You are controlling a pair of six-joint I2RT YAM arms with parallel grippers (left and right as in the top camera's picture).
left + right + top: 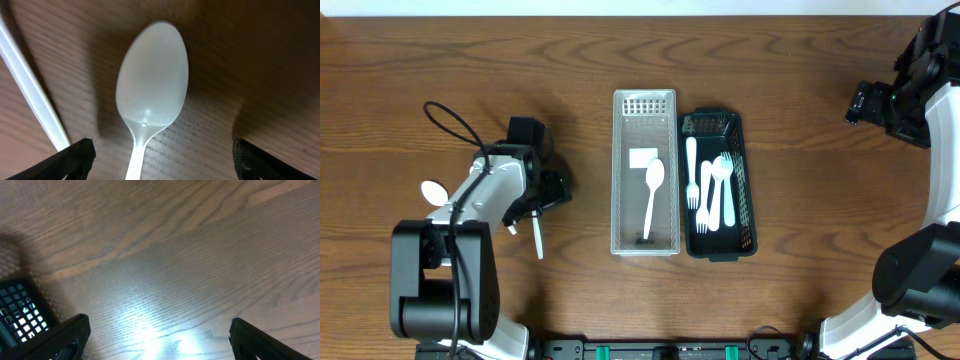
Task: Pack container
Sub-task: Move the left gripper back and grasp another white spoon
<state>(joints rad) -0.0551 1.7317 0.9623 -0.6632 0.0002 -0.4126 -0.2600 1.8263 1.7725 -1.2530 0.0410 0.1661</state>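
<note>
A white plastic spoon [152, 82] lies on the wooden table, bowl up, with its handle running down between the fingers of my left gripper [162, 162]. That gripper is open and touches nothing. In the overhead view a spoon's bowl [434, 191] shows, left of my left arm, which hides the jaws. A white slotted container [620, 170] holds one spoon [653, 190]. A black basket [748, 180] holds several white forks and a spoon [708, 190]. My right gripper [857, 104] is open and empty over bare table at the far right.
A second white utensil handle [30, 85] lies left of the spoon, and a white handle [537, 238] shows below my left arm in the overhead view. The black basket's corner [17, 310] is at the lower left of the right wrist view.
</note>
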